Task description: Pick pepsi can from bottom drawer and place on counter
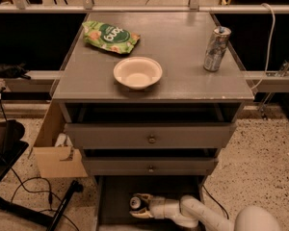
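— Where is the gripper (134, 206)?
— Low in the bottom drawer (114, 196), which is pulled out. The arm reaches in from the right.
— And the fingers (143, 197)?
— Parted wider than the pepsi can (135, 202), one on either side. The can stands on the drawer floor between them. I cannot tell whether they touch it.
— The bench (183, 76)?
— It carries a white bowl (137, 72), a green snack bag (111, 36) and a taller silver can (216, 48)
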You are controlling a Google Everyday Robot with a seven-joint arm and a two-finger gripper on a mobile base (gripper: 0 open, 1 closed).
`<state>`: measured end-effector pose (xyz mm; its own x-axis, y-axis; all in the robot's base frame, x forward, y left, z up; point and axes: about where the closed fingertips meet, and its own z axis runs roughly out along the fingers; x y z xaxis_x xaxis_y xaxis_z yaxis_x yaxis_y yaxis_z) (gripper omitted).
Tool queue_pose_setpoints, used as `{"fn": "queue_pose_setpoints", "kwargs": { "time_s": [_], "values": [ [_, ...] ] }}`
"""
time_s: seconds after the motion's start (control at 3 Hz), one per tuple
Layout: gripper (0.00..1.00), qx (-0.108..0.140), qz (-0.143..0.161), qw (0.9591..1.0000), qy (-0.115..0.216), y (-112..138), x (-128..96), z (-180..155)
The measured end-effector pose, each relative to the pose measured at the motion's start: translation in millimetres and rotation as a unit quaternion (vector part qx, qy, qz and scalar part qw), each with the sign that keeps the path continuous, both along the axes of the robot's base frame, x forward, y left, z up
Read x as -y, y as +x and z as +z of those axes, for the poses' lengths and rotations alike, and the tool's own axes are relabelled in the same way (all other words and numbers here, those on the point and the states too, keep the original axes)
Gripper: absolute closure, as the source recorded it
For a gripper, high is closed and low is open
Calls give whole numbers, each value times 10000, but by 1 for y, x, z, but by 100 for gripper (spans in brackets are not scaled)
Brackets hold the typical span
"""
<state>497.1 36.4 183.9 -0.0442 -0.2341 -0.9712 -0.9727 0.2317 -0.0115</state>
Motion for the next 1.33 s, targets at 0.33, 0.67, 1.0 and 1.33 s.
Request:
{"fn": "queue_pose_setpoints", "kwargs": {
  "time_s": [0.33, 0.67, 1.0, 1.33],
  "values": [
    [73, 0, 0, 10000, 0, 0, 0, 0],
    [96, 51, -87, 9999, 29, -7, 8, 17],
    [100, 68, -456, 9989, 20, -11, 54, 74],
    [100, -110, -826, 9962, 248, -54, 129, 189]
  ]
}}
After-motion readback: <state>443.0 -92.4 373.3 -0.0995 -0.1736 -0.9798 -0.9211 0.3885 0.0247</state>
